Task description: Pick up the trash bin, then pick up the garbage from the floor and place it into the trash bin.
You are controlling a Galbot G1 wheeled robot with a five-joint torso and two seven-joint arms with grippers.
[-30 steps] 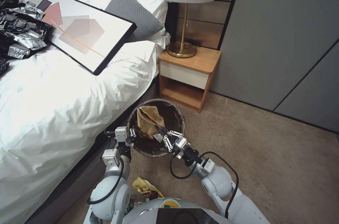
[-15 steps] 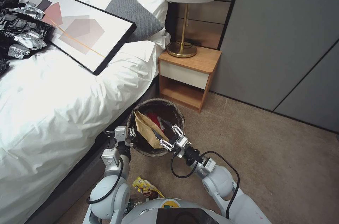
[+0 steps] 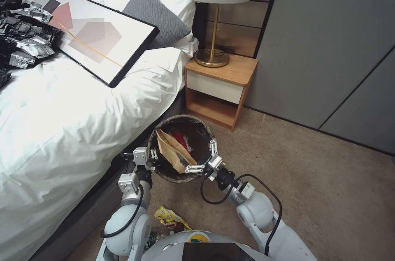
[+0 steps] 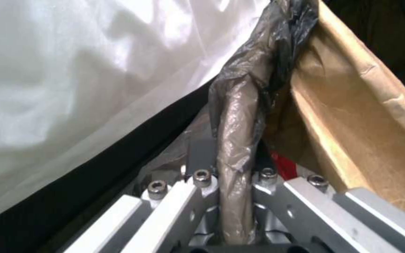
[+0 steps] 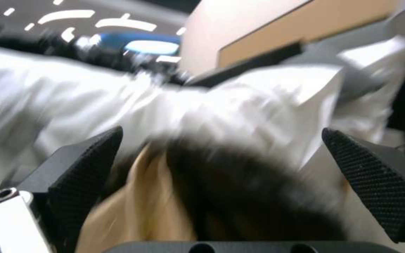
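The trash bin [image 3: 181, 118] stands beside the bed, held at its near-left rim by my left gripper [image 3: 146, 157], which is shut on it. In the left wrist view the bag-covered rim [image 4: 234, 140] is pinched between the fingers. Inside the bin lie a brown paper bag [image 3: 173, 151] and a red packet [image 3: 179, 137]; the paper bag [image 4: 352, 119] leans against the rim. My right gripper [image 3: 202, 157] hovers open over the bin's near-right rim, with its pads [image 5: 88, 161] wide apart and nothing between them. A yellow snack wrapper [image 3: 169, 218] lies on the floor [image 3: 321, 195] close to my base.
The white-covered bed [image 3: 61, 121] runs along the left, carrying a framed picture [image 3: 90, 33] and black bags with foil [image 3: 24, 39]. A wooden nightstand [image 3: 218, 88] with a lamp [image 3: 214, 18] stands just beyond the bin. Grey wall panels rise at the right, with open carpet before them.
My right gripper let go of the brown paper bag, which tipped down into the bin. The gripper opened wide and drew back towards the near-right rim. The left arm held still.
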